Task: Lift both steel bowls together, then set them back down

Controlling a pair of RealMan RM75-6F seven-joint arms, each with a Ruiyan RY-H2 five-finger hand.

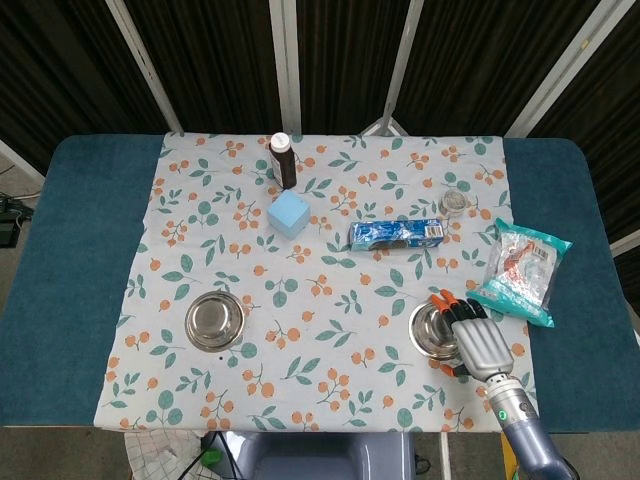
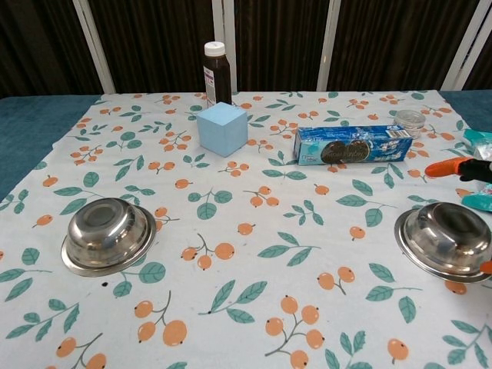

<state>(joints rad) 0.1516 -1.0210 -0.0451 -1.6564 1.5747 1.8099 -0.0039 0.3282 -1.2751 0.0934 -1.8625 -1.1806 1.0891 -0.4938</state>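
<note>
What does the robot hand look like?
The right robot hand has a silver-grey ridged back, black fingers and bright orange fingertips. Its wrist is a grey-blue tube with a small green light. The left robot hand isn't in view.
</note>
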